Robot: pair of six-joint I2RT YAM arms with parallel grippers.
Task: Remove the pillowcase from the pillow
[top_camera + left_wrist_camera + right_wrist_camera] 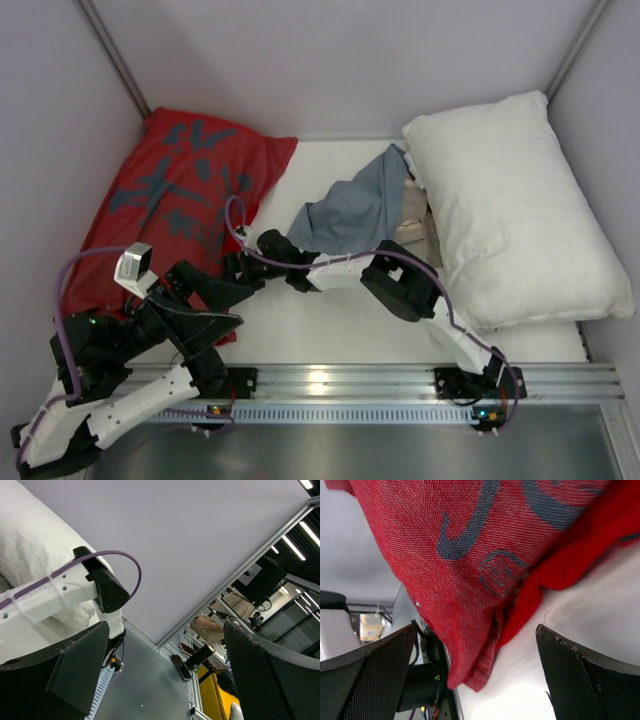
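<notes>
The red pillowcase (185,190) with a grey-blue print lies at the far left, leaning on the left wall and looking filled. What is inside it is hidden. My right gripper (236,268) reaches across to its near right edge. In the right wrist view the right gripper (476,630) is open, and the pillowcase's hem corner (480,665) hangs between the fingers over the white table. My left gripper (232,305) sits by the case's near corner and points right. In the left wrist view the left gripper (164,630) is open and empty.
A plump white pillow (510,210) lies at the far right, also in the left wrist view (35,545); I cannot see a tag on it. A plain grey-blue cloth (350,210) is crumpled in the middle. Grey walls close three sides. A metal rail (330,382) runs along the near edge.
</notes>
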